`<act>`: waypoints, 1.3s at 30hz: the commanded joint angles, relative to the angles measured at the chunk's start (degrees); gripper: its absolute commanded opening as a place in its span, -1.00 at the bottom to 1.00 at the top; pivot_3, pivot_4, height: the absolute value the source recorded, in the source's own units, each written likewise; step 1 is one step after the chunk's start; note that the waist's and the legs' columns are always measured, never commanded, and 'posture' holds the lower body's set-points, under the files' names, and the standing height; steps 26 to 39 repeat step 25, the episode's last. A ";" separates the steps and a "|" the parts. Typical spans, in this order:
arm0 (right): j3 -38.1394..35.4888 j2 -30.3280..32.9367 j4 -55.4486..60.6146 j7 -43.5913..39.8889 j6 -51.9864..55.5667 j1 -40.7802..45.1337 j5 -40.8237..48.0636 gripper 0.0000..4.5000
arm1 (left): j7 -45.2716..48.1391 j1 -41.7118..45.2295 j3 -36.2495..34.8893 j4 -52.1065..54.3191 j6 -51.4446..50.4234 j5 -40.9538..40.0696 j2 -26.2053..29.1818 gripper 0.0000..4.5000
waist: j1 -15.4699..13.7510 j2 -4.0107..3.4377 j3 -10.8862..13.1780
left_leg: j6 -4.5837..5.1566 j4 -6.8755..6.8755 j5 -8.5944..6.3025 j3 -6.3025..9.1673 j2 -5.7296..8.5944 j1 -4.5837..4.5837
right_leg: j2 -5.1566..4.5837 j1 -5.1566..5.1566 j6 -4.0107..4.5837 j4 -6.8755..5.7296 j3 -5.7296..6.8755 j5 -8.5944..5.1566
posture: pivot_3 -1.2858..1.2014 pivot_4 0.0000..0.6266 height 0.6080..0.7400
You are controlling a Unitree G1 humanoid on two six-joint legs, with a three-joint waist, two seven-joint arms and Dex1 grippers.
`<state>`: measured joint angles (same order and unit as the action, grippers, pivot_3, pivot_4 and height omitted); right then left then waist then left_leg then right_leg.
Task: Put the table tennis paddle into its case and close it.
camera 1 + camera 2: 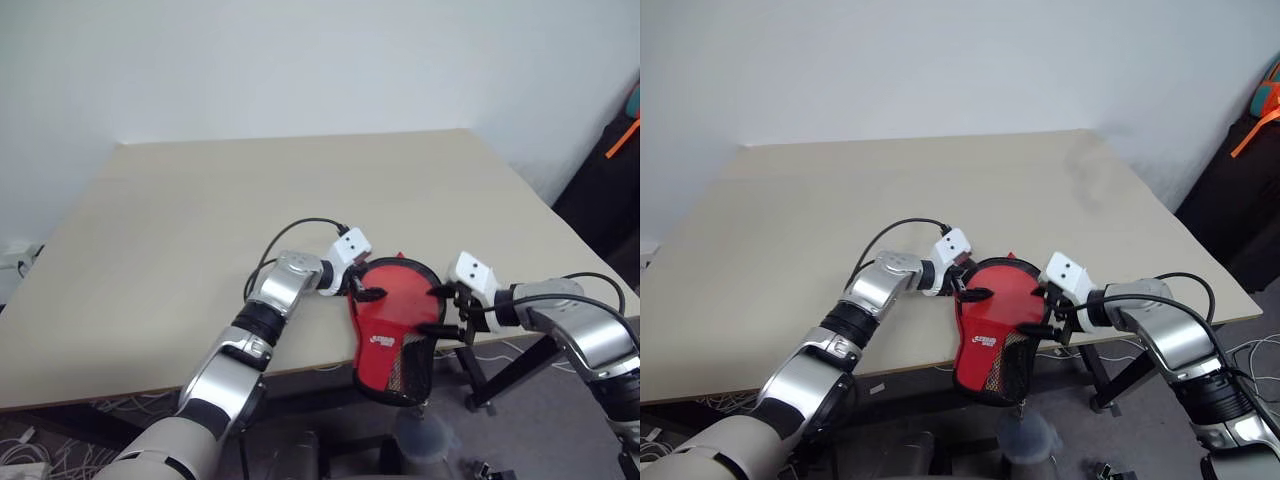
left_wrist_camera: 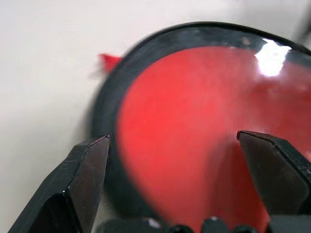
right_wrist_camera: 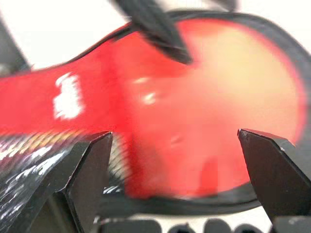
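The red case lies at the table's front edge, its white logo up and its black mesh end hanging over the edge. The table tennis paddle is hidden. My left gripper stands open at the case's round end on its left side, one finger over the red top. My right gripper is open against the case's right side. In the left wrist view the case with its black trim lies between the open fingers. In the right wrist view the case lies ahead of the open fingers.
The beige table stretches far and left of the case. A black cable loops on it by my left wrist. Black stand legs sit below the front right corner. A dark bag with an orange strap stands at the right.
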<state>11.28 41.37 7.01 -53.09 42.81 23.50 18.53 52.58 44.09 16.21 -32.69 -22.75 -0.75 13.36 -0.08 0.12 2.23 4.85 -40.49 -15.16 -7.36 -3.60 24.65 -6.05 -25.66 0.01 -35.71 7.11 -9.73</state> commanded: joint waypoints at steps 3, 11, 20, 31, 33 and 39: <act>-5.49 -1.98 -5.17 3.23 2.82 5.37 1.23 0.97 | 5.10 -3.21 -4.10 16.83 -4.95 -4.61 7.39 1.00 | -0.11 -0.12 0.09 | -0.01 -0.02 0.00 -0.07 0.01 0.00 | -0.01 0.00 0.01 -0.01 -0.06 0.01 | 0.03 -1.00 0.75; -9.04 -3.41 -7.13 8.17 11.45 8.43 2.74 0.97 | 13.39 -12.35 -8.17 32.02 -11.07 -11.05 22.78 1.00 | 0.09 -0.33 0.20 | -0.05 0.00 0.00 -0.13 -0.01 0.00 | -0.02 -0.09 0.08 -0.05 -0.11 -0.03 | 0.03 -1.00 0.75; -6.80 -3.63 -5.64 7.67 13.41 11.72 2.33 0.97 | 15.49 -28.04 -13.44 43.21 -11.20 -15.23 33.59 1.00 | 0.28 -0.50 0.29 | -0.33 0.17 0.13 -0.30 -0.03 0.00 | -0.01 -0.32 0.10 -0.05 -0.25 -0.01 | 0.03 -1.00 0.75; -5.91 -1.63 -4.86 4.83 13.82 11.16 3.54 0.97 | 13.97 -36.03 -13.88 49.72 -12.76 -16.81 35.60 1.00 | -0.04 -0.50 0.30 | -0.44 0.28 0.19 -0.39 -0.01 0.01 | -0.03 -0.43 0.09 -0.02 -0.30 -0.03 | 0.03 -1.00 0.75; -5.91 -1.63 -4.86 4.83 13.82 11.16 3.54 0.97 | 13.97 -36.03 -13.88 49.72 -12.76 -16.81 35.60 1.00 | -0.04 -0.50 0.30 | -0.44 0.28 0.19 -0.39 -0.01 0.01 | -0.03 -0.43 0.09 -0.02 -0.30 -0.03 | 0.03 -1.00 0.75; -5.91 -1.63 -4.86 4.83 13.82 11.16 3.54 0.97 | 13.97 -36.03 -13.88 49.72 -12.76 -16.81 35.60 1.00 | -0.04 -0.50 0.30 | -0.44 0.28 0.19 -0.39 -0.01 0.01 | -0.03 -0.43 0.09 -0.02 -0.30 -0.03 | 0.03 -1.00 0.75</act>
